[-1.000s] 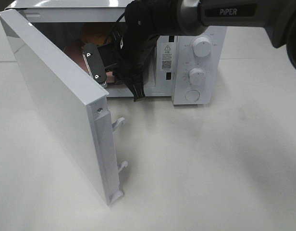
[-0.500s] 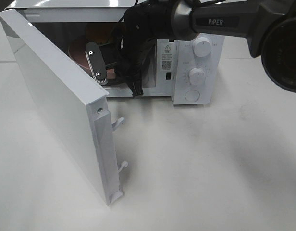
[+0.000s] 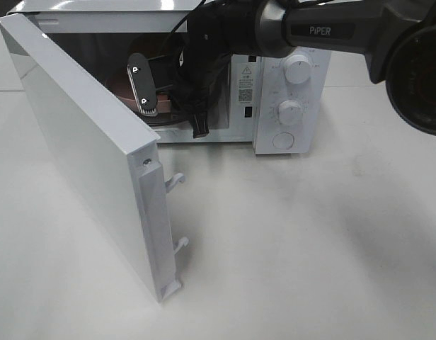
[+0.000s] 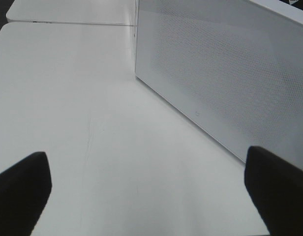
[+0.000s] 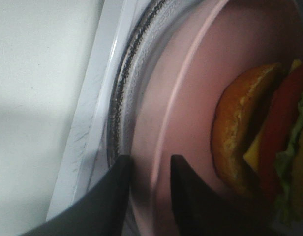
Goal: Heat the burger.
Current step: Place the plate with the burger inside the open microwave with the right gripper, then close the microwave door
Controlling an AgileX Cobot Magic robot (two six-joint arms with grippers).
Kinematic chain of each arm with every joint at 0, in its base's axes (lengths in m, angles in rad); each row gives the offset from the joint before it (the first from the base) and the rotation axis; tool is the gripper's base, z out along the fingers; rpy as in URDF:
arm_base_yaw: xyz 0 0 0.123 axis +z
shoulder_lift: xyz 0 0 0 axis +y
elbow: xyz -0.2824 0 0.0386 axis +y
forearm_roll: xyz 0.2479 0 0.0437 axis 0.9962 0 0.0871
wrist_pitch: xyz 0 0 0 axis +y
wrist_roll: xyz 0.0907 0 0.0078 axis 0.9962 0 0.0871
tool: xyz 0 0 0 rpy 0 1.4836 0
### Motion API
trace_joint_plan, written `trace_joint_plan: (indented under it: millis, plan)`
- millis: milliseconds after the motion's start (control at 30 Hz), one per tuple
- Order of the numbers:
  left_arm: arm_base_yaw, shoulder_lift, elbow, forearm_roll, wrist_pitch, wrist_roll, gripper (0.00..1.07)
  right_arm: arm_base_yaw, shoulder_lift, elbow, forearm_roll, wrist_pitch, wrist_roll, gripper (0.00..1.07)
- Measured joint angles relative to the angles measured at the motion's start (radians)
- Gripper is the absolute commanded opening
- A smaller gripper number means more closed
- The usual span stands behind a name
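Burger (image 5: 259, 142): on pink plate (image 5: 191, 98), atop glass turntable (image 5: 127, 98), inside microwave (image 3: 289, 42).
Right gripper (image 5: 149, 196): jaws parted, straddling plate rim, not clamped.
Left gripper (image 4: 146, 191): spread wide, empty, beside door (image 3: 76, 156).
Done: loading, by appearance.
Outstanding: clear arm, shut door, set dials (image 3: 297, 69).
Obstruction: right arm occupies the doorway.

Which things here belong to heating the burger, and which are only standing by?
In the job: burger; pink plate under it; microwave; its open door; right pincer at the rim of the pink plate.
Standing by: left pincer, open above the table.
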Motion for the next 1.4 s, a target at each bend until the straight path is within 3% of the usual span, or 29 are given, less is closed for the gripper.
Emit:
trace_joint_plan:
  millis: [67,333,467,567,900,1400]
  plan:
    - [0.000,0.000,0.000,0.000,0.000,0.000,1.00,0.000,0.000,0.000,0.000,0.000,0.000,0.50]
    - [0.000,0.000,0.000,0.000,0.000,0.000,1.00,0.000,-0.011,0.020,0.000,0.002,0.001,0.51]
    - [0.000,0.000,0.000,0.000,0.000,0.000,1.00,0.000,-0.073,0.129,0.000,-0.018,0.006,0.51]
    - [0.000,0.000,0.000,0.000,0.000,0.000,1.00,0.000,-0.087,0.148,0.000,-0.035,0.011,0.52]
    - [0.000,0.000,0.000,0.000,0.000,0.000,1.00,0.000,-0.206,0.346,-0.001,-0.157,0.121,0.69]
    - [0.000,0.000,0.000,0.000,0.000,0.000,1.00,0.000,-0.357,0.556,-0.019,-0.221,0.153,0.69]
